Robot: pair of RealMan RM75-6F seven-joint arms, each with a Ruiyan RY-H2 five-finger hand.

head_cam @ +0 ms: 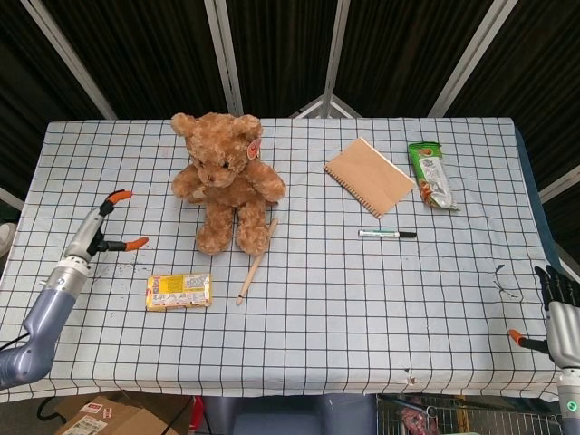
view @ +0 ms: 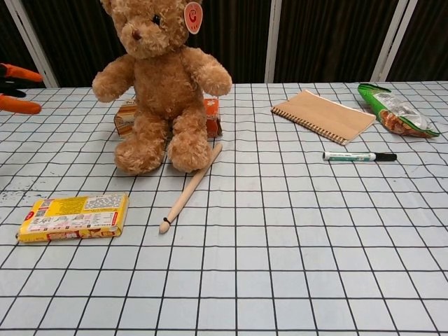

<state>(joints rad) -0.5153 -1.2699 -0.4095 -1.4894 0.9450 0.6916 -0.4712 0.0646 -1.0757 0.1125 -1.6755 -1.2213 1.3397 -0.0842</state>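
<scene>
Left hand (head_cam: pixel 104 227) spread wide, gripping nothing; right hand (head_cam: pixel 555 313) fingers apart too, empty. Probably best to go in low toward yellow box (head_cam: pixel 179 292) at 4 o'clock, clear of teddy bear (head_cam: pixel 227 186).

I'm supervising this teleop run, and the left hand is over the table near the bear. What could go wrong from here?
The left hand, open and empty, hovers left of the teddy bear. The bear sits upright, so a sideways brush may topple it. The wooden stick leans against its foot and could roll if the bear shifts. The yellow box lies just below the hand's path and might be pushed.
</scene>
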